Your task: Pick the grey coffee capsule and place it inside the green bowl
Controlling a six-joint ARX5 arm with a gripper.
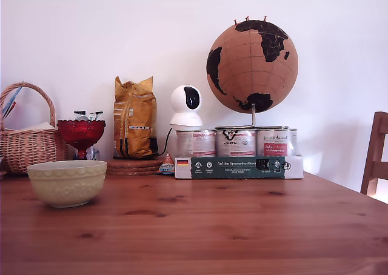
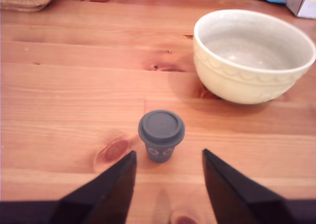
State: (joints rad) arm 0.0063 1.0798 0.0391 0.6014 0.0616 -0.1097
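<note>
box [image 1: 237, 166]: German flag sign, "Auf den Spuren der Ahnen…" in white | tins [image 1: 235, 142]: labels too small to read

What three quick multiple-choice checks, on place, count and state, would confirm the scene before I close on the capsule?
1. Where is the capsule?
A. Inside the bowl
B. On the table, apart from the bowl
C. In the basket

2. How many tins stand under the globe in the exterior view?
A. One
B. Three
C. Six

3. What state is the gripper in?
A. Open, holding nothing
B. Shut on the capsule
C. Shut on the bowl

Answers: 1 B, bare wood shows between capsule and bowl. 2 B, three tins show side by side. 3 A, the fingers stand apart with the capsule just ahead of them.
</note>
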